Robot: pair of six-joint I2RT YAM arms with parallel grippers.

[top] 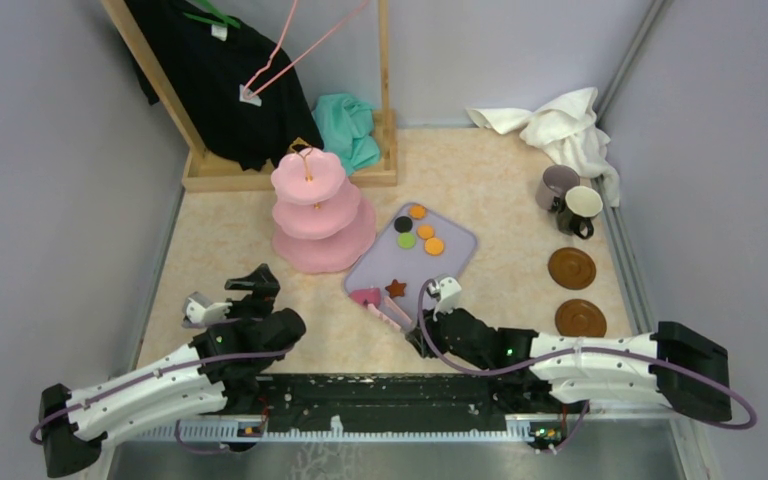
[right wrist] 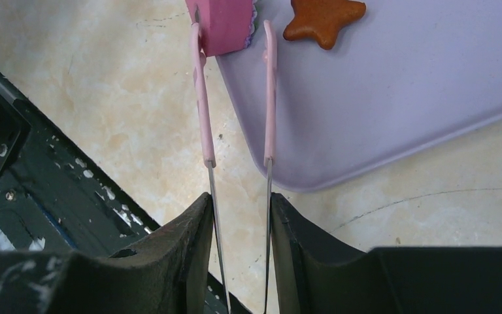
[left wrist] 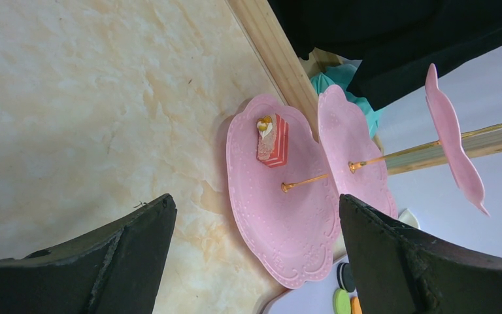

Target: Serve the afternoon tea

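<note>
Right wrist view puts the pink cake piece point(right wrist: 225, 23) at the near corner of the lilac tray point(right wrist: 399, 98), between the tips of the thin pink tongs point(right wrist: 201, 98). It looks light, stiff and smooth, best pinched across its flat sides. The right gripper point(right wrist: 240, 204) is closed partway on the tongs' metal shanks, arm low over the worktop. The left gripper point(left wrist: 256, 204) gapes wide and empty, facing the pink stand point(left wrist: 281, 229).

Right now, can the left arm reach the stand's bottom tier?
Probably yes. The left gripper is open and faces the pink stand; only bare table lies between, and the bottom tier has free room.
</note>
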